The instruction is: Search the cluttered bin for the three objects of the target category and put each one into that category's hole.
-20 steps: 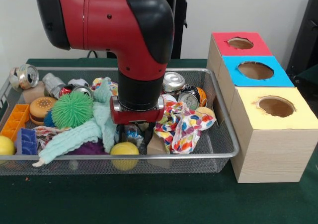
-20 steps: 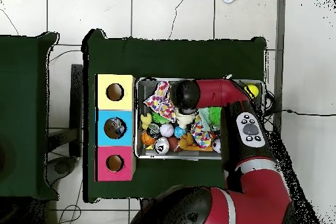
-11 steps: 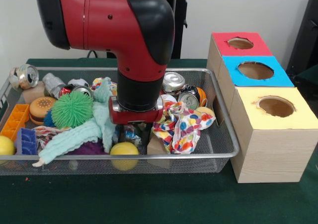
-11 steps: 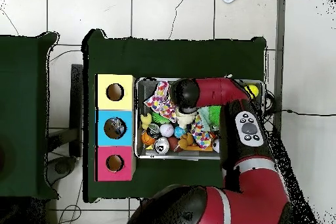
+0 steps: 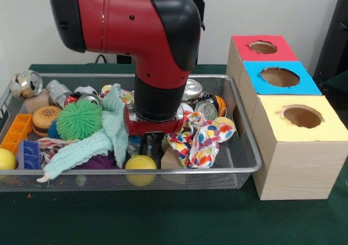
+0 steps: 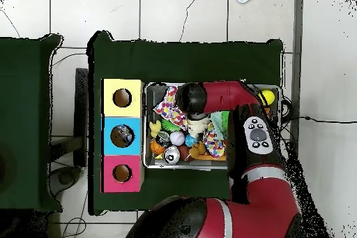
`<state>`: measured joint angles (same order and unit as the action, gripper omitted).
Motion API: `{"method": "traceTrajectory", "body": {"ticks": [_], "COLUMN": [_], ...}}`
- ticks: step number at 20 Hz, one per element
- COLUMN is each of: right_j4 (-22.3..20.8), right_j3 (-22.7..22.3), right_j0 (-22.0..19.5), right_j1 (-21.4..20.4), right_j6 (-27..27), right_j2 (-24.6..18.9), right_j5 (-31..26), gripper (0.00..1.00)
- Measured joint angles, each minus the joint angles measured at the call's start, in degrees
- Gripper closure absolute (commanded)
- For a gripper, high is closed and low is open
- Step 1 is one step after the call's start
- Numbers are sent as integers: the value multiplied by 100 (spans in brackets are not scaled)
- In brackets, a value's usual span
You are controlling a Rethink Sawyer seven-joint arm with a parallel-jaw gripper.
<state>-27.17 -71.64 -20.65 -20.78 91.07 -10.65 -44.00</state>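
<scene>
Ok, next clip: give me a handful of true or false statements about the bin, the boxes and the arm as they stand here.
1. The gripper is down inside the wire bin. True.
2. The yellow box is the one farthest from the camera in the front view. False: it is nearest; the red box is farthest.
3. A green spiky ball lies in the bin. True.
4. The colourful spotted cloth hangs over the blue box. False: it lies in the bin beside the gripper.
5. A yellow ball sits by the bin's front wall. True.
</scene>
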Motion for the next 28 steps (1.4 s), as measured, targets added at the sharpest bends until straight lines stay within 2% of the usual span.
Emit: {"method": "traceTrajectory", "body": {"ticks": [9, 14, 22, 28], "right_j4": [-1, 72, 295, 383], "right_j3": [-27, -241, -495, -530], "right_j0": [109, 187, 192, 162], "right_j1": [-115, -569, -1589, -2132], "right_j6": [0, 0, 0, 0], "right_j2": [107, 146, 149, 146], "right_j5": [-88, -535, -1544, -1700], "gripper": [100, 100, 100, 100]}}
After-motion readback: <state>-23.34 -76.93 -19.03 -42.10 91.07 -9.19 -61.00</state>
